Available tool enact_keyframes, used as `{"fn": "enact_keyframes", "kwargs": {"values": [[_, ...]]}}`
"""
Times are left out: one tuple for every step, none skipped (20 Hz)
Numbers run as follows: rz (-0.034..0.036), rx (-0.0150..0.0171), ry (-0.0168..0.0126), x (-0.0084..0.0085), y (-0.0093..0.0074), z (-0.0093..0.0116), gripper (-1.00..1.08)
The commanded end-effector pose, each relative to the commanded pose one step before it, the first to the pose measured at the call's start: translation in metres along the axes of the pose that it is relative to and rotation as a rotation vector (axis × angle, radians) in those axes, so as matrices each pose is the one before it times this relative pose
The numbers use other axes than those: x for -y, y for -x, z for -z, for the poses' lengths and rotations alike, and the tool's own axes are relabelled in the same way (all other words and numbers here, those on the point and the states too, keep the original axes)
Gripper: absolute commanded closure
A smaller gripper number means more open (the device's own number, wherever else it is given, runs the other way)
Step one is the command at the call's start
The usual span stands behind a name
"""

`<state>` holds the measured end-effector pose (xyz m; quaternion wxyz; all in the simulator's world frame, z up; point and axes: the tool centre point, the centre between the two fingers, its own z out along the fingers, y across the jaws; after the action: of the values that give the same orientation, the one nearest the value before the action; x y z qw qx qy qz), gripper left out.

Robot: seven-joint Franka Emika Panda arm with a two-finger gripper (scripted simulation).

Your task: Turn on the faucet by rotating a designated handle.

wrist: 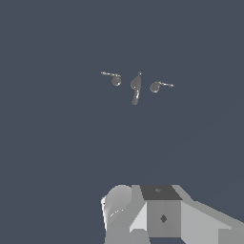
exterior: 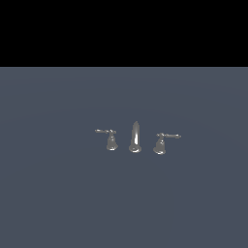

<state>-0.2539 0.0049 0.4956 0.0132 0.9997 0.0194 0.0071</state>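
Observation:
The faucet stands small on the grey floor in the exterior view: a slim upright spout (exterior: 135, 137) between two chrome lever handles. The handle (exterior: 161, 144) is on the exterior view's right, its thin lever pointing right. Its twin (exterior: 111, 141) is on the left with its lever pointing left. The wrist view shows the same faucet (wrist: 136, 87) from far off and above, and I cannot tell there which lever is which. My gripper (wrist: 159, 212) shows only as grey blocks at the wrist view's edge, well away from the faucet. It does not appear in the exterior view.
A flat dark grey floor (exterior: 58, 193) spreads around the faucet on all sides. The top of the exterior view is black. No other object shows in either view.

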Motion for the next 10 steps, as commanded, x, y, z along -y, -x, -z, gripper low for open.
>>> {"fn": "enact_keyframes", "kwargs": {"values": [[0.00000, 0.00000, 0.00000, -0.00001, 0.00000, 0.00000, 1.08], [-0.00069, 0.00001, 0.00001, 0.00004, -0.00012, -0.00017, 1.08], [-0.00207, 0.00004, -0.00002, 0.00010, -0.00038, -0.00052, 1.08], [-0.00352, 0.00007, -0.00003, 0.00015, -0.00064, -0.00086, 1.08], [-0.00483, 0.00010, -0.00005, 0.00024, -0.00089, -0.00120, 1.08], [-0.00629, 0.00013, -0.00006, 0.00029, -0.00115, -0.00155, 1.08], [-0.00766, 0.00016, -0.00008, 0.00037, -0.00141, -0.00189, 1.08], [-0.00908, 0.00019, -0.00009, 0.00043, -0.00166, -0.00224, 1.08], [-0.01047, 0.00021, -0.00010, 0.00050, -0.00192, -0.00259, 1.08], [-0.01190, 0.00024, -0.00012, 0.00056, -0.00219, -0.00294, 1.08]]}}
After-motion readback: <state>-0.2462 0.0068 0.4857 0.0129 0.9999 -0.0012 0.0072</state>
